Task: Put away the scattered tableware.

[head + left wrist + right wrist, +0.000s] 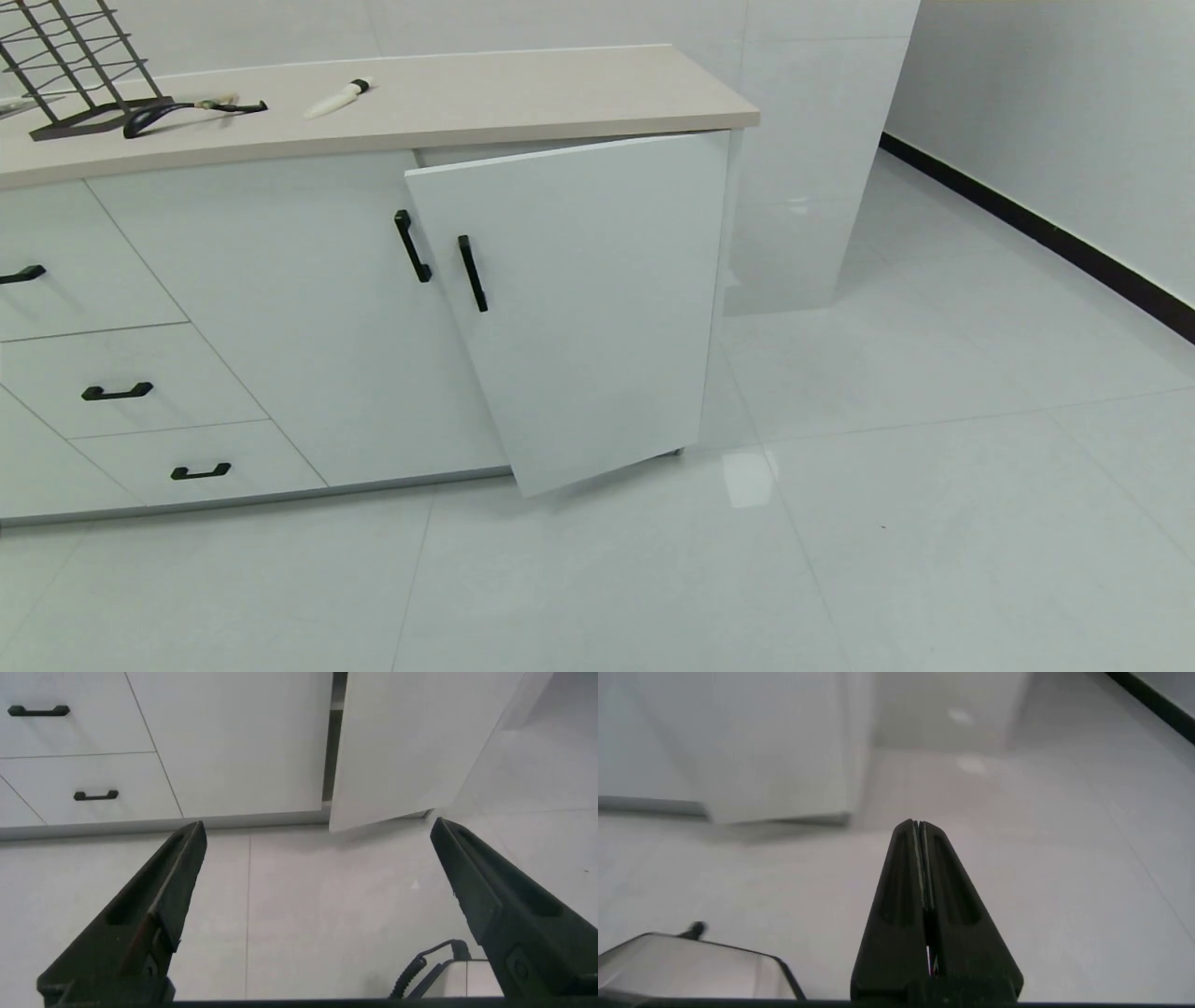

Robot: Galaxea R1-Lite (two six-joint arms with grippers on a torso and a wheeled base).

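On the beige countertop [523, 93] lie a black-handled utensil [187, 110] and a white-handled utensil [338, 99], next to a black wire dish rack [70, 65] at the far left. My left gripper [318, 849] hangs open over the floor, facing the cabinet front, with nothing between its fingers. My right gripper [921, 835] is shut on nothing, above the floor tiles well back from the cabinet.
The white cabinet door [579, 299] with a black handle [471, 273] stands ajar, swung out over the floor. To its left are a shut door and several drawers [121, 378] with black handles. Open tiled floor [934, 467] stretches right toward a wall with a black baseboard.
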